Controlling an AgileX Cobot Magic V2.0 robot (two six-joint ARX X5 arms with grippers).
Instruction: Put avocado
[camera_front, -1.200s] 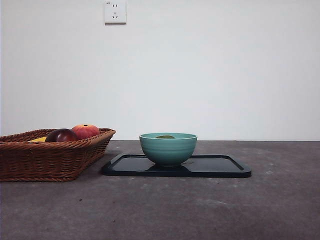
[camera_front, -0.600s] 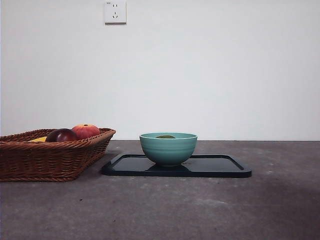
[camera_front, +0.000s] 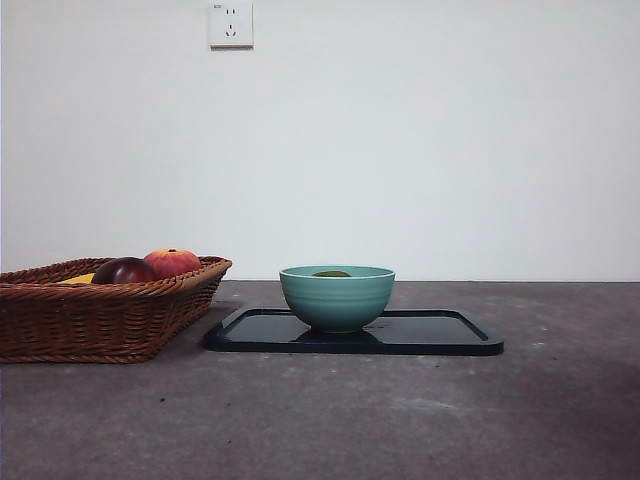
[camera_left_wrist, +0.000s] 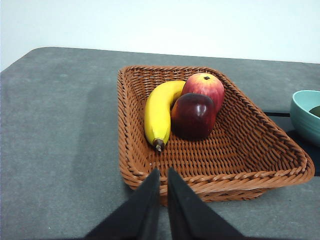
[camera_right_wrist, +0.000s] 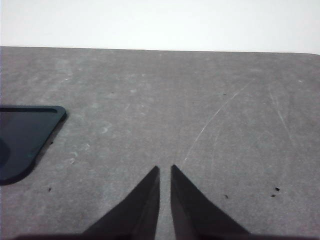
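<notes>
The olive-green avocado lies inside the teal bowl; only its top shows above the rim. The bowl stands on a black tray in the middle of the table. The bowl's edge and a sliver of the avocado also show in the left wrist view. My left gripper is shut and empty, held in front of the wicker basket. My right gripper is shut and empty over bare table, to the right of the tray's corner. Neither gripper shows in the front view.
The wicker basket stands at the left and holds a banana, a dark red-purple fruit and a red-orange peach-like fruit. A wall socket is on the white back wall.
</notes>
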